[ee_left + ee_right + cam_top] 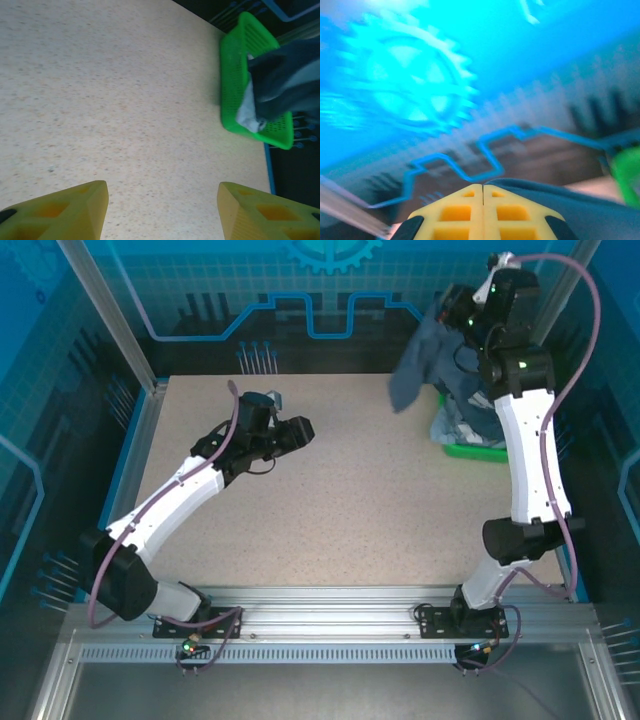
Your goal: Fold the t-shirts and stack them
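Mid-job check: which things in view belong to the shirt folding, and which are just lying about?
Job:
dark slate-blue t-shirt, hanging from the shut right tool
other shirts, heaped in the green mesh basket
left tool, open

Lying about:
green mesh basket
table

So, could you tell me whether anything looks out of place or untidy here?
Nothing looks damaged or spilled. The only untidiness is expected: crumpled shirts are heaped in the green basket at the far right edge of the table, and a dark slate-blue shirt hangs bunched from the shut right gripper above it.
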`<action>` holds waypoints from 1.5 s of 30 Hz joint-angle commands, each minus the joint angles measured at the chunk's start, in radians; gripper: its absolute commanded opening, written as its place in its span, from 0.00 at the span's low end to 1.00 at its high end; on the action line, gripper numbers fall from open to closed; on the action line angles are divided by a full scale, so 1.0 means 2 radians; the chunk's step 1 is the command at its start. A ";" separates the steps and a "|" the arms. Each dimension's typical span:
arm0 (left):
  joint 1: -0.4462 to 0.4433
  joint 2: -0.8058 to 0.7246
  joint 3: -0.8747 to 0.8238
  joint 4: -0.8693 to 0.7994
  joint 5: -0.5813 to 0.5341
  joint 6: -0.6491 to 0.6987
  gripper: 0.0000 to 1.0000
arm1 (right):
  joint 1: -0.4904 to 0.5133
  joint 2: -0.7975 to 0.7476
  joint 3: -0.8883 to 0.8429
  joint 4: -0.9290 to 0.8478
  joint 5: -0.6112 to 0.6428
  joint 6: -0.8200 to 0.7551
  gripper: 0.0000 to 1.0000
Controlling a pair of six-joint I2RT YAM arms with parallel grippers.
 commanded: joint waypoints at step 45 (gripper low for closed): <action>-0.010 0.092 -0.150 -0.049 -0.031 -0.130 0.64 | 0.050 -0.113 -0.637 -0.063 -0.049 -0.025 0.66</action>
